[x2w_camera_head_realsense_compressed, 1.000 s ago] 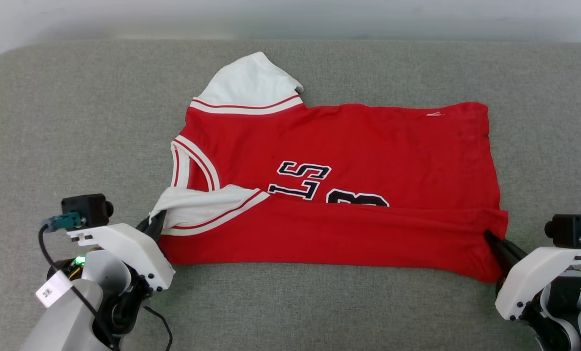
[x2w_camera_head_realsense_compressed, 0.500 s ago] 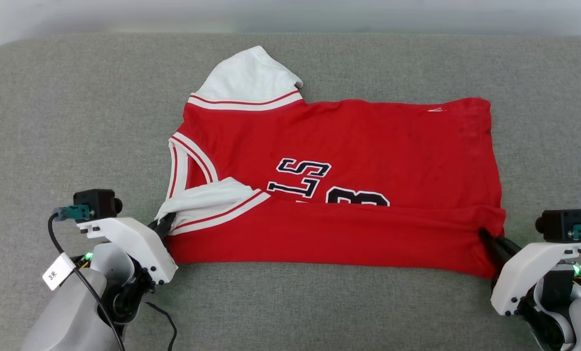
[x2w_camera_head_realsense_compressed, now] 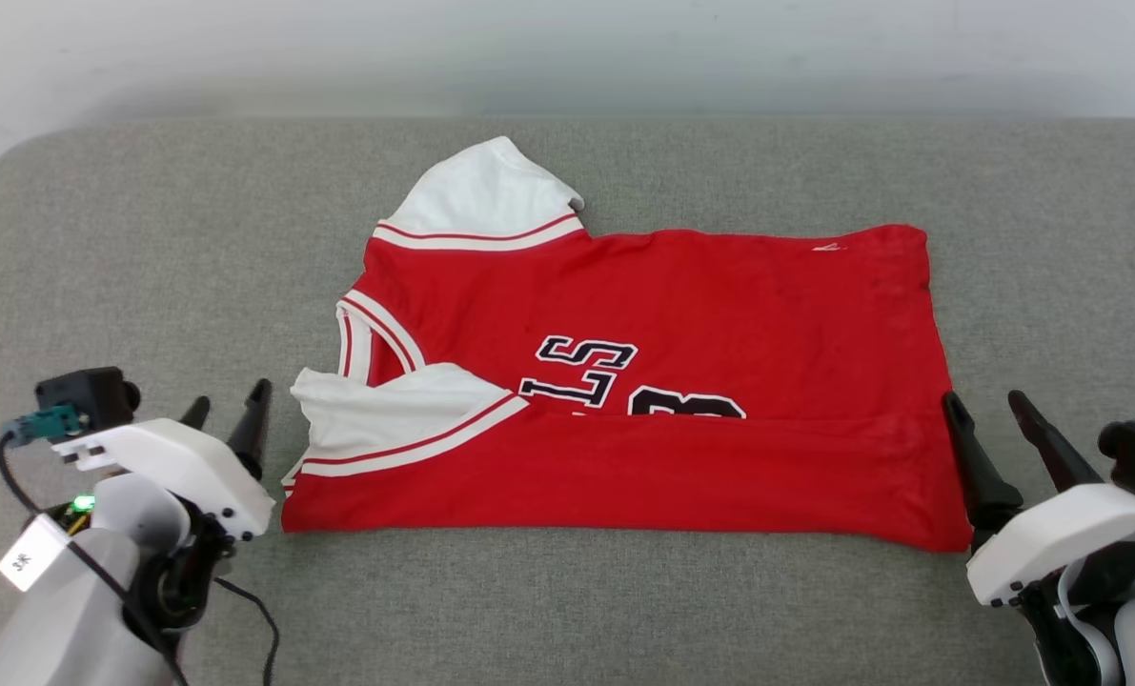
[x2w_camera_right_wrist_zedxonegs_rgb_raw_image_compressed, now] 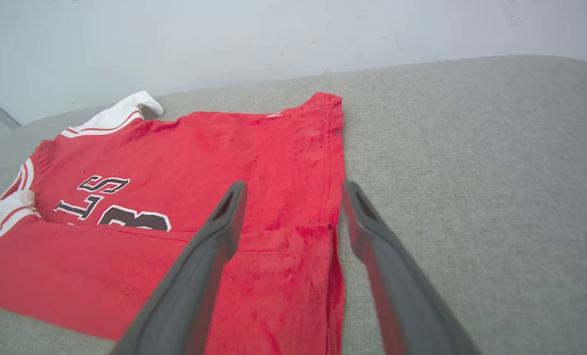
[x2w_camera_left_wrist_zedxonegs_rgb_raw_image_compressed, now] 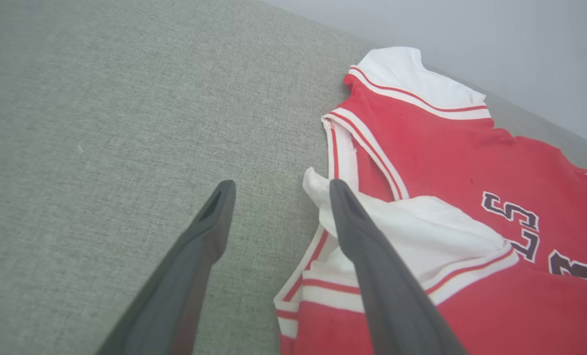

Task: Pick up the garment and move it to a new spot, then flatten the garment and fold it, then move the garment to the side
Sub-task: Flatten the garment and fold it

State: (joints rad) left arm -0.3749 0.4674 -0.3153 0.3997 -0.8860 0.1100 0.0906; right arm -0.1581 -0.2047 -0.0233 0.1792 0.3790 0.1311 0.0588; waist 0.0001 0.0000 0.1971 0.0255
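Surface: grey woven-fabric pad [x2w_camera_head_realsense_compressed: 148,238], far corners rounded.
Lying on it: red jersey T-shirt [x2w_camera_head_realsense_compressed: 719,286], centred, collar left, hem right.
Shirt's lay: flat, near edge folded over the front; far white sleeve spread out.

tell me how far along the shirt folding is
Done: the garment lies flat on the grey cushion with its near long edge folded up over the lettering. In hand: the left pincer and right pincer stand open at its two ends, gripping nothing. Left: the far white sleeve sticks out unfolded, so more folds look needed, then the move to the side.
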